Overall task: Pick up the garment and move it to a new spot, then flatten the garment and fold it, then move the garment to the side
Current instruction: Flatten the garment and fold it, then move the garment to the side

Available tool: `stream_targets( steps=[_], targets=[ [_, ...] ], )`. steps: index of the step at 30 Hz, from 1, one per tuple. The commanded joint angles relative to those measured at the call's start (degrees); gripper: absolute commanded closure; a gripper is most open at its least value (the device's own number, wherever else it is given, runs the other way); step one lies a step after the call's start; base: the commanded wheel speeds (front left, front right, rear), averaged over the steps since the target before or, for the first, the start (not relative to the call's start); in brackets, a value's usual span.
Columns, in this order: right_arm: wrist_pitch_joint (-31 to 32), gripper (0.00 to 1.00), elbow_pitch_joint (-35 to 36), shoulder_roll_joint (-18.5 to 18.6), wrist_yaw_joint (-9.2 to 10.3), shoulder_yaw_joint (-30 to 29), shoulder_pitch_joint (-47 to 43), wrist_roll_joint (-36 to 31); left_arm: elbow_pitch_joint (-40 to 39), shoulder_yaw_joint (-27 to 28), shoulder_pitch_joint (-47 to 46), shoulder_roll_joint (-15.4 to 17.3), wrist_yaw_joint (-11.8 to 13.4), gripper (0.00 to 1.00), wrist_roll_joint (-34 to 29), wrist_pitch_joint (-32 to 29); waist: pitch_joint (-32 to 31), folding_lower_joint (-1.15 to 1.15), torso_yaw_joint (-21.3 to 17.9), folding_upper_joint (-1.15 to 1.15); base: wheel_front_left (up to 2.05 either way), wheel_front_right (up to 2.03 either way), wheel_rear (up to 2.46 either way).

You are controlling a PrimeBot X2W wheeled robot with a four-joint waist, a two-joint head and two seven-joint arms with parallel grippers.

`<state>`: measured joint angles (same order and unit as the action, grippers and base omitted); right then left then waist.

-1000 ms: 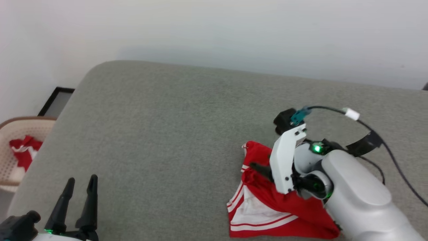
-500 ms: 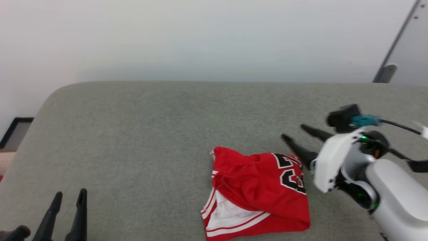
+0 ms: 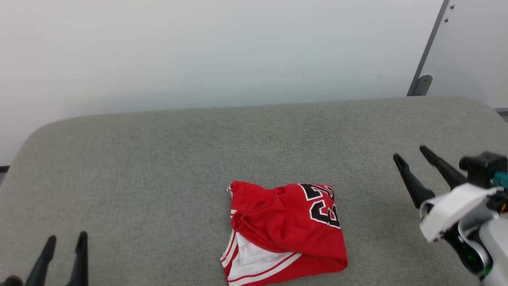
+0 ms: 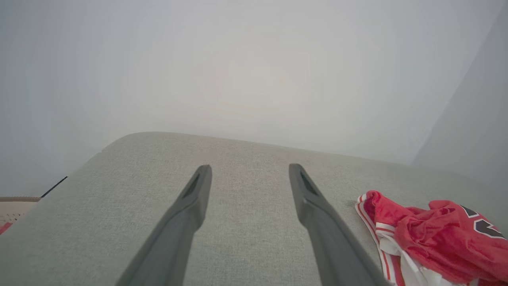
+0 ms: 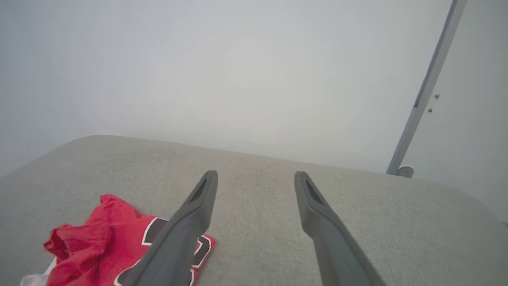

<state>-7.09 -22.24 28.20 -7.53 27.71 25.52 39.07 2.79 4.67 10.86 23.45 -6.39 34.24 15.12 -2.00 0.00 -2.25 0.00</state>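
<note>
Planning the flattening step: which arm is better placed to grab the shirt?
Probably the right. The right gripper hangs open nearer the shirt, by its numbered edge; the left gripper, also open, sits farther off.

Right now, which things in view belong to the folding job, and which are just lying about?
For the job:
- garment, crumpled on the table
- left gripper, open
- right gripper, open

Just lying about:
- basket, beyond the table's left end
- grey post by the wall
</note>
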Motion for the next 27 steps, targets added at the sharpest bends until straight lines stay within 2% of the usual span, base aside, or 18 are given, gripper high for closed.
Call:
stream_targets(
  steps=[1, 13, 27],
  targets=[
    [-0.7, 0.00, -0.3, 0.1, 0.10, -0.6, -1.2, -0.5, 0.3, 0.7, 0.6, -0.3, -0.1, 0.00, -0.5, 0.0, -0.3, 0.00, -0.3, 0.00, 0.00, 0.00, 0.00],
    [-5.5, 0.00, -1.8, -1.2, 0.10, -6.6, -9.2, -2.0, 1.3, 6.4, 1.2, -1.5, -1.0, 0.00, -3.6, 0.0, -0.8, 0.00, -0.7, 0.00, 0.00, 0.00, 0.00],
    [-5.6, 0.00, 0.0, -3.0, 0.10, -9.7, -12.3, -4.1, 1.8, 7.0, 2.2, -1.9, -1.2, 0.00, -3.4, 0.0, -0.7, 0.00, -1.8, 0.00, 0.00, 0.00, 0.00]
  ],
)
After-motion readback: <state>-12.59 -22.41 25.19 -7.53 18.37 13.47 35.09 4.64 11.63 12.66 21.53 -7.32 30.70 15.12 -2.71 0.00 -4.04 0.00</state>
